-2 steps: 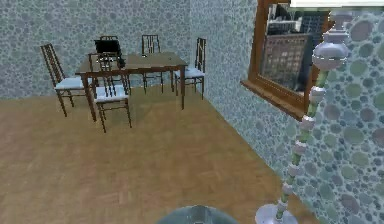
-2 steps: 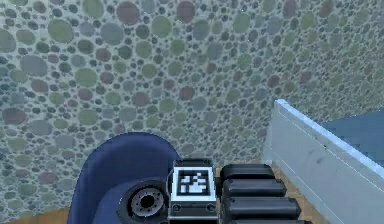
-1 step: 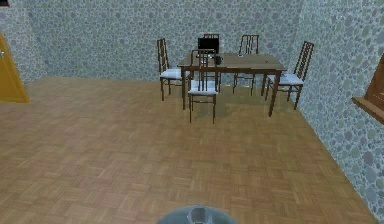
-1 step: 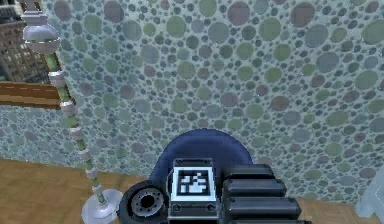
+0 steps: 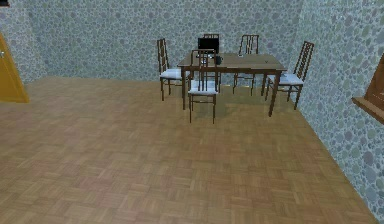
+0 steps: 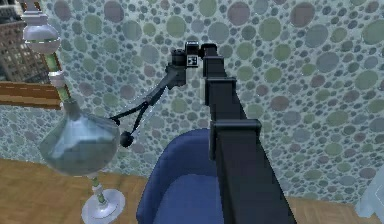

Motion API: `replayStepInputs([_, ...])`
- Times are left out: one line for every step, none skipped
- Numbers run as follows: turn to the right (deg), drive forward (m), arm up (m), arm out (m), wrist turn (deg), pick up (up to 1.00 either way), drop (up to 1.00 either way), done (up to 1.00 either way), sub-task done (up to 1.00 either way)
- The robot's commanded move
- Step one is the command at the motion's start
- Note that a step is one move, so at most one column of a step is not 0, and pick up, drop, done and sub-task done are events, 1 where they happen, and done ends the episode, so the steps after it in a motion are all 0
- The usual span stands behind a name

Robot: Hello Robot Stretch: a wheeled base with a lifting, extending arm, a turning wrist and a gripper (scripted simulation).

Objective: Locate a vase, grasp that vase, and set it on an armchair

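Vase (image 6: pixel 78 145) 1 | armchair (image 6: pixel 180 180) 1 | table (image 5: pixel 240 62) 1 | chairs (image 5: pixel 203 86) 5 | fingers (image 6: pixel 128 126) hold: cannot tell

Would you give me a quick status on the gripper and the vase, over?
Gripper holds the vase, tilted, clear of the floor. Blue armchair just beside it. Nothing seen between them.

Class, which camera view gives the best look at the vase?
The arm side view: the silvery vase shows large at its left, round body and short neck plain, with the fingers near it. The forward view offers a dining table and chairs across the wooden floor instead.
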Motion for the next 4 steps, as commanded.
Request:
replayStepInputs([0.0,0.0,0.0,0.0,45.0,0.0,0.0,0.0,0.0])
replayStepInputs([0.0,0.0,0.0,0.0,45.0,0.0,0.0,0.0,0.0])
replayStepInputs([0.0,0.0,0.0,0.0,45.0,0.0,0.0,0.0,0.0])
replayStepInputs([0.0,0.0,0.0,0.0,6.0,0.0,0.0,0.0,0.0])
